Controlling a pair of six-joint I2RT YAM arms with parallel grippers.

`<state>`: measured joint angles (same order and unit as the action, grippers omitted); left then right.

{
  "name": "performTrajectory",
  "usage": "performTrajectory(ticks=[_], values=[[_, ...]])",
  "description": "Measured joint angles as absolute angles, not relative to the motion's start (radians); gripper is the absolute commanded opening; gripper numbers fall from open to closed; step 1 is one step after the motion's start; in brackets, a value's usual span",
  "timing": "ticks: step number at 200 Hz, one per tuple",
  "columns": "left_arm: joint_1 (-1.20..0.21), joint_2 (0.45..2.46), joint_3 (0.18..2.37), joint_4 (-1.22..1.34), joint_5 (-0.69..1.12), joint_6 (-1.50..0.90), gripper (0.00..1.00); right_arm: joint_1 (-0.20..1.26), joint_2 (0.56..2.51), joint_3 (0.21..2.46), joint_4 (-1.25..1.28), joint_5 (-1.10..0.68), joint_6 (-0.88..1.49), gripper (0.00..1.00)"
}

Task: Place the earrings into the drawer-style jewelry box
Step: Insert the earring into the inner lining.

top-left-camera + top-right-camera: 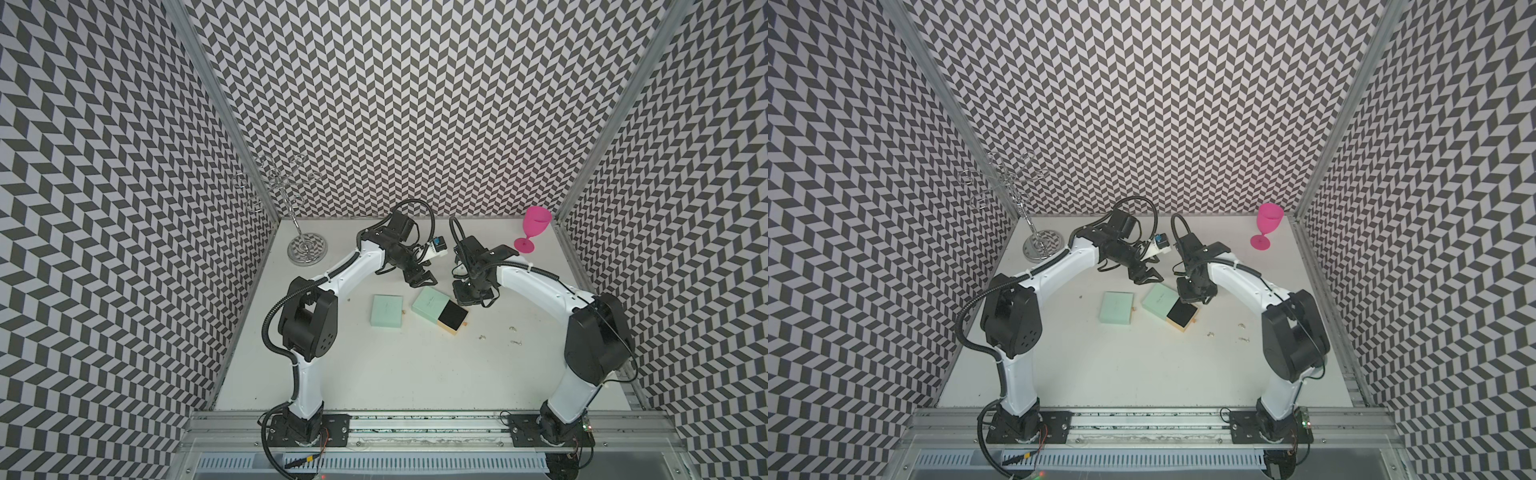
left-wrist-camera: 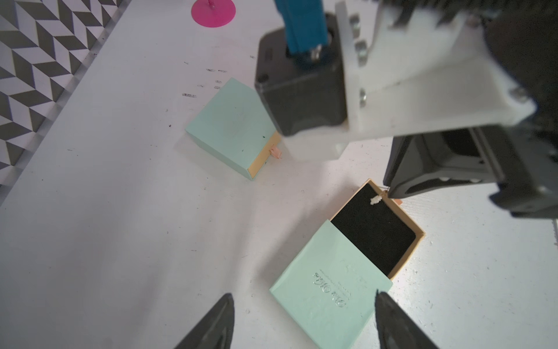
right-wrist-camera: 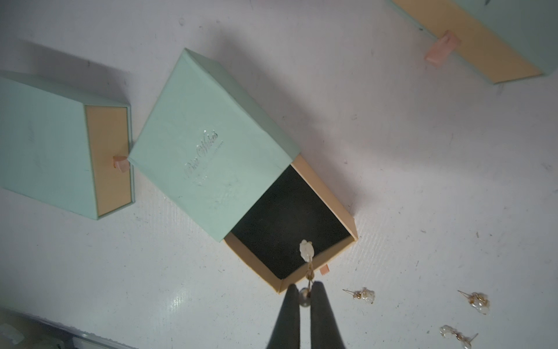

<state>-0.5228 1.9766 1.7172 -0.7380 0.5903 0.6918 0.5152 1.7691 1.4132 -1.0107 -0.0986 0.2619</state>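
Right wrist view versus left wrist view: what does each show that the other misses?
Right wrist only: three loose earrings on the table, and a closed box beside the open box's sleeve. Left wrist only: the pink goblet's foot and the open left gripper. Both: the right gripper shut on an earring dangling over the open box's black-lined drawer, plus another closed box with a pink tab.

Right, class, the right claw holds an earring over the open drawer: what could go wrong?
The pearly gold-wire earring in the right claw hangs near the front wall of the tan, black-lined cardboard drawer; released here, it might land outside. The open left claw isn't holding the mint-green sleeve, so a nudge could shift it.
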Motion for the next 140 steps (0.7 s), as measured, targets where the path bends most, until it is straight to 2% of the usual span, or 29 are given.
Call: performTrajectory(ticks=[140], values=[[-0.463, 1.977, 1.712, -0.789, 0.635, 0.705, 0.72, 0.526, 1.855, 1.432, -0.963, -0.146, 0.238, 0.08]])
